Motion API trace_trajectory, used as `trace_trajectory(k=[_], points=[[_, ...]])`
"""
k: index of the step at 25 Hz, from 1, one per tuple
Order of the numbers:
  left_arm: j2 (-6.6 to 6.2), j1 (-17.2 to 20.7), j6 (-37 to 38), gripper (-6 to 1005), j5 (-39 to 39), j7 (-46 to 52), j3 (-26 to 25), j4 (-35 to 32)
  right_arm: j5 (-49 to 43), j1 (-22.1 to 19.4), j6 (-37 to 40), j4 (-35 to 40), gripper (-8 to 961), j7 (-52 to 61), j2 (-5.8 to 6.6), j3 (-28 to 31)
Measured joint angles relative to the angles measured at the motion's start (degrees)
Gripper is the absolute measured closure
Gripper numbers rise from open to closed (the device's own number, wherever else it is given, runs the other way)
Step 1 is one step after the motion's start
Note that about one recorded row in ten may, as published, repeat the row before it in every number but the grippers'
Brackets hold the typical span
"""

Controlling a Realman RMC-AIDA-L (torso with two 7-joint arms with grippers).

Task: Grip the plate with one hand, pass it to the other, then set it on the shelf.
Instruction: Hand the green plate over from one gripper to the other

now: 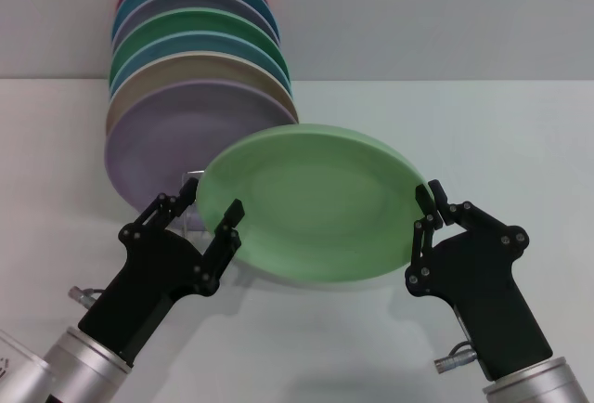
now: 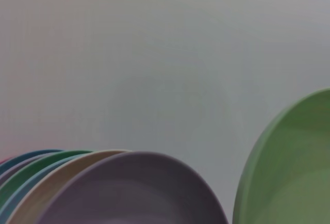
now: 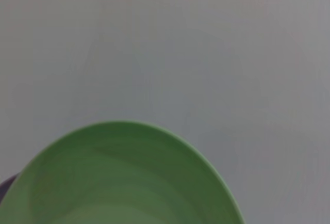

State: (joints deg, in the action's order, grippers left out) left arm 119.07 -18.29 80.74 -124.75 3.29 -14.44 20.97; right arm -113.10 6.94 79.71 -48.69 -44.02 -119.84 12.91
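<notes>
The light mint-green plate (image 1: pixel 311 203) is held tilted in the air at the middle of the head view. My right gripper (image 1: pixel 425 210) is shut on its right rim. My left gripper (image 1: pixel 204 210) is open, with the plate's left rim between its two fingers; one fingertip (image 1: pixel 231 214) lies in front of the plate. The plate also shows in the left wrist view (image 2: pixel 294 172) and the right wrist view (image 3: pixel 124 177). A small front loop of the silver wire shelf (image 1: pixel 192 176) shows behind the left gripper.
Several plates stand in a row on the shelf at the back left, with a lilac-purple plate (image 1: pixel 158 148) at the front and a darker green plate (image 1: pixel 200 32) farther back. The lilac plate also shows in the left wrist view (image 2: pixel 134 193). A white tabletop (image 1: pixel 520 143) lies below.
</notes>
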Motion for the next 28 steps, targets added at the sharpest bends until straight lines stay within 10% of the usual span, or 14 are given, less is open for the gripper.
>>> trace_trajectory(k=[19, 28], points=[[-0.07, 0.02, -0.94, 777, 0.04, -0.08, -0.51, -0.15, -0.01, 0.26, 0.0, 0.28, 933, -0.01, 0.23, 0.0], [-0.07, 0.02, -0.98, 811, 0.03, 0.09, -0.6, -0.15, -0.13, 0.45, 0.0, 0.48, 931, -0.01, 0.17, -0.07]])
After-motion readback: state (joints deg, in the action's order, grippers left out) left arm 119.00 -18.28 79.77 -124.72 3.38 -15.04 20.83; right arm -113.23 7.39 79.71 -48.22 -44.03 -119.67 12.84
